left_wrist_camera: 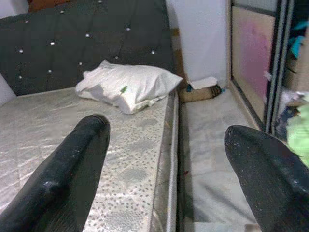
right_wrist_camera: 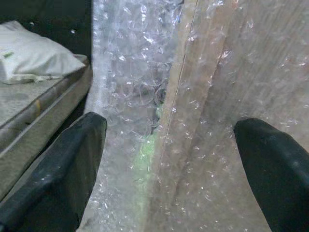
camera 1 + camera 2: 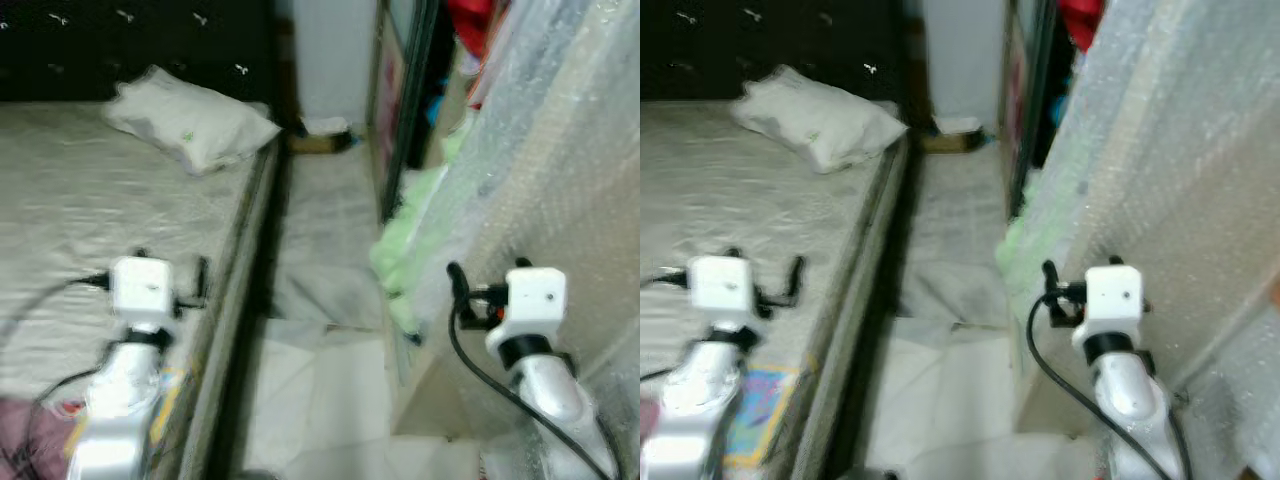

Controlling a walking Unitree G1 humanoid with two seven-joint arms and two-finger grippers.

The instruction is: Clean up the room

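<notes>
Both hands are wide open and empty: left hand (image 1: 164, 159) over the bed (image 3: 90, 190), whose pillow (image 3: 195, 125) lies near its head corner; right hand (image 2: 169, 159) risks snagging the bubble-wrapped panel (image 2: 217, 87) just beside it.

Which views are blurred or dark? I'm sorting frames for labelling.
Both eye views are soft with motion blur; the pillow looks smeared. The left wrist view is sharper, headboard dark. In the right wrist view the bubble wrap glints, and the open right gripper looms blurred.
</notes>
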